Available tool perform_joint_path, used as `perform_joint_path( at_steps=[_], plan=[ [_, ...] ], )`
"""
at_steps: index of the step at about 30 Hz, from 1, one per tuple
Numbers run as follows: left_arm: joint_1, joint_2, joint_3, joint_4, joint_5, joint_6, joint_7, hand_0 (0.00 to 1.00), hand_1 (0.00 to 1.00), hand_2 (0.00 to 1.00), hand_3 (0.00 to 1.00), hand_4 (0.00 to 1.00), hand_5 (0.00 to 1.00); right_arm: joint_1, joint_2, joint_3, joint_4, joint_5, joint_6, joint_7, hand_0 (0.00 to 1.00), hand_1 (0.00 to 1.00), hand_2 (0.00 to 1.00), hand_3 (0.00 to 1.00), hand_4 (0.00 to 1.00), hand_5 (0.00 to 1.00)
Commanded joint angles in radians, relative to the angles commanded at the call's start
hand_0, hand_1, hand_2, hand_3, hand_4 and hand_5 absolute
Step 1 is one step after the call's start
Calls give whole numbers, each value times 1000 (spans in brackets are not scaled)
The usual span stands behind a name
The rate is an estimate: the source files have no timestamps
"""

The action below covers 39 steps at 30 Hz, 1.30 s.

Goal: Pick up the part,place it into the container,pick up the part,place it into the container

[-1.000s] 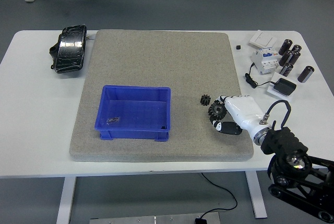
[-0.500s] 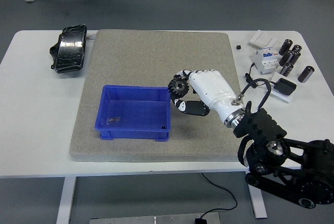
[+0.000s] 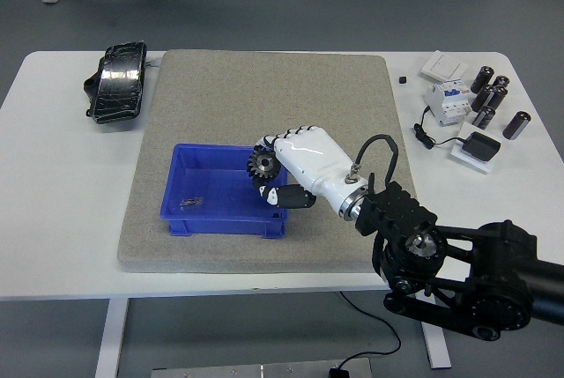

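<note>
From the head view, the right hand is clenched around a dark toothed gear, holding it over the right end of the blue container, which sits on a grey mat on the white counter. Inside the container, toward its left side, lies a small dark part. Left of the container, beyond the mat's edge, a black case rests on the counter, and to the container's far right stand several dark cylinders beside a white electrical unit.
</note>
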Motion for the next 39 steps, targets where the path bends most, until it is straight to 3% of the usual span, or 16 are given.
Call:
perform_joint_path(
  at_steps=[1,18,19,24,25,30,31,39],
  plan=[
    [0,0,0,0,0,0,0,677,669,599,561,483,458,2,3,-6,-2,4,1,0,808,819,800,705,621,358],
    [-4,2,-3,1,8,-3,3,677,669,599,560,478,454,33,34,-35,-21,51,-13,19,805,821,800,710,645,374],
    [-4,2,-4,1,9,-3,3,677,669,598,559,473,453,33,34,-35,-21,53,-13,23,799,823,806,735,713,389],
    [-6,1,-4,2,10,-3,1,677,669,598,559,473,453,35,38,-32,-23,56,-4,40,799,823,806,735,713,389],
    [-6,1,-4,2,10,-3,1,677,669,596,558,471,454,35,38,-32,-24,55,-3,42,801,844,858,834,898,495],
    [-5,2,-8,0,14,-1,4,677,669,596,558,471,454,35,40,-30,-27,52,-7,45,801,844,858,834,898,495],
    [-5,2,-9,0,15,0,4,676,669,596,558,467,453,35,40,-29,-28,51,-8,44,811,857,881,878,960,541],
    [-4,0,-10,0,18,0,5,676,669,596,557,461,450,12,23,35,-35,77,-40,53,807,846,877,869,951,536]
  ],
)
